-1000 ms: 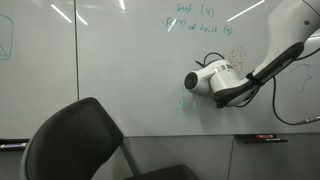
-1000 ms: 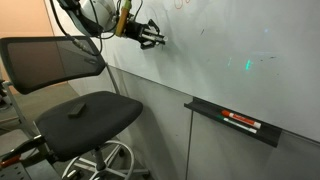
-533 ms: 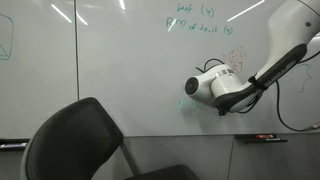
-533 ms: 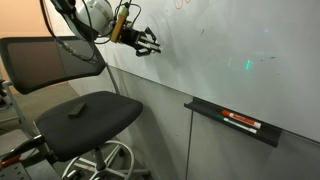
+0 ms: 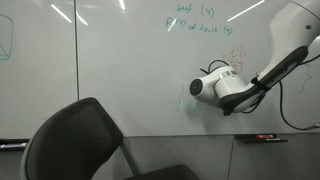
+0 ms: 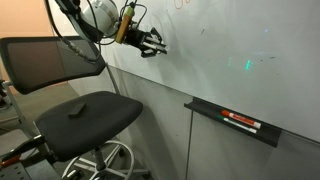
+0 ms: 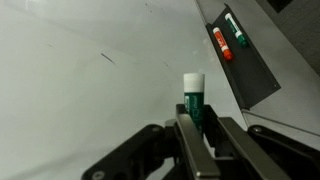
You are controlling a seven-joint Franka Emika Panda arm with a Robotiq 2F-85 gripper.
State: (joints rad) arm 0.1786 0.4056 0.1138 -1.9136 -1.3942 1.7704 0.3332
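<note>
Chair: far left, a black mesh office chair (image 6: pixel 75 105) stands in front of the board, well apart from the robot, a small dark block on its seat.
Whiteboard: the whiteboard (image 5: pixel 110 70) fills the background in both exterior views.
Arm: 1 arm (image 5: pixel 285 55) swings in and levels off, its white wrist pointed straight at the board.
Gripper: the gripper (image 6: pixel 157 42) is up at the board face, above and beyond the chair back.
Jaws: pinching. In the wrist view the 2 fingers (image 7: pixel 184 135) sit tight on either side of a green marker.
Marker: the green marker (image 7: pixel 193 92) sticks out past the fingertips, white end leading and aimed at the board. I cannot tell whether that end touches the surface.
Writing: green writing (image 5: pixel 198 28) sits high on the board, above the wrist and well apart from the marker.
Stroke: a short thin dark stroke (image 7: pixel 106 58) lies up and left of the marker, not touching it.
Progress: by my reading the marker is picked up and brought to the board, so that part is done. No fresh line shows at its end, so any marking here looks not yet made.
Tray: over to the right, the tray (image 6: pixel 205 108) hangs under the board edge with a red marker (image 7: pixel 221 45) and a second green one beside it, near the gripper in the wrist view but not touching it.
</note>
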